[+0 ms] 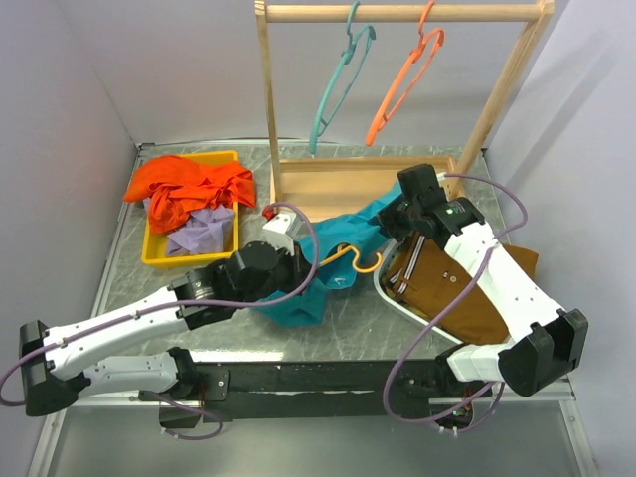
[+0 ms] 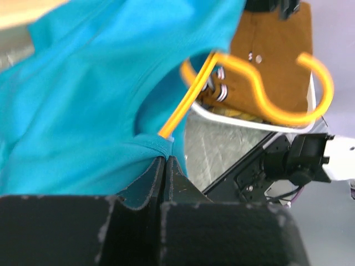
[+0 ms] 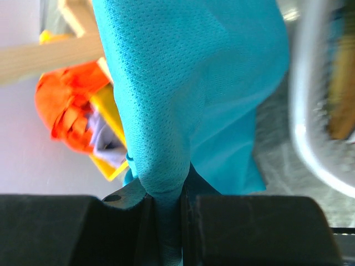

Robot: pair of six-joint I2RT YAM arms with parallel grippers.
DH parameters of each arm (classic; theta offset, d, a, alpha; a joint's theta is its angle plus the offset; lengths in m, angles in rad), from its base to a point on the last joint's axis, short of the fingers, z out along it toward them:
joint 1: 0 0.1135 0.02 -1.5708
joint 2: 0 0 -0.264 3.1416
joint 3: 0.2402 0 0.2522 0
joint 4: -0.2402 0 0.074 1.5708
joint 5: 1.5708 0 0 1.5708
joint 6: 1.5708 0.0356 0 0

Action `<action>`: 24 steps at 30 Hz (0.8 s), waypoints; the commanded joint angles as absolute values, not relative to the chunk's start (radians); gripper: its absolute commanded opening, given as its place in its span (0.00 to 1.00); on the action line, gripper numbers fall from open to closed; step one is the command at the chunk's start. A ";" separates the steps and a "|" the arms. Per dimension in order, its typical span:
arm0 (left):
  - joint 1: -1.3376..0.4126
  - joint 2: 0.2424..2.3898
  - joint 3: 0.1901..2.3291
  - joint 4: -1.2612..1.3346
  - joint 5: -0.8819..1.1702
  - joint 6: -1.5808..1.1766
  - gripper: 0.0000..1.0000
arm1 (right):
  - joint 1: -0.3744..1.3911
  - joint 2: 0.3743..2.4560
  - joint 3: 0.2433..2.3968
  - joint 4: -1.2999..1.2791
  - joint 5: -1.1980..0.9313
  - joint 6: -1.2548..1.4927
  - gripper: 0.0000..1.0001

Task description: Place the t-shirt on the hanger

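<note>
The teal t-shirt (image 1: 298,298) hangs bunched between both grippers above the table middle. The yellow hanger (image 1: 362,261) pokes out of it, hook towards the right. In the left wrist view the hanger (image 2: 266,94) has one arm running down into the shirt's neck opening (image 2: 83,100). My left gripper (image 1: 316,260) (image 2: 165,159) is shut on the shirt's collar seam, right where that hanger arm enters the cloth. My right gripper (image 1: 386,224) (image 3: 166,191) is shut on a thick fold of the t-shirt (image 3: 183,83) and holds it up.
A yellow bin (image 1: 189,260) at the left holds orange-red (image 1: 189,184) and lavender garments. A wooden rack (image 1: 338,184) at the back carries a teal hanger (image 1: 338,84) and an orange hanger (image 1: 402,84). A white basket (image 1: 391,296) with a brown garment (image 1: 452,288) lies at the right.
</note>
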State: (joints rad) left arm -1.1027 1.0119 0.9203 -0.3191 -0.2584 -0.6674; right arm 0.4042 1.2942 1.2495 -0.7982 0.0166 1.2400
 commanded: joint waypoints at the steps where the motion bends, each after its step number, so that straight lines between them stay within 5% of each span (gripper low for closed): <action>1: -1.098 1.058 1.018 -0.281 -0.281 -0.594 0.01 | 0.445 1.295 1.290 -0.755 0.015 1.272 0.00; 18: -1.006 1.112 1.143 -0.474 -0.506 -0.460 0.08 | 0.318 1.517 1.318 -0.707 -0.204 1.092 0.00; 24: -0.974 1.126 1.129 -0.495 -0.419 -0.453 0.07 | 0.321 1.532 1.381 -0.716 -0.212 1.118 0.00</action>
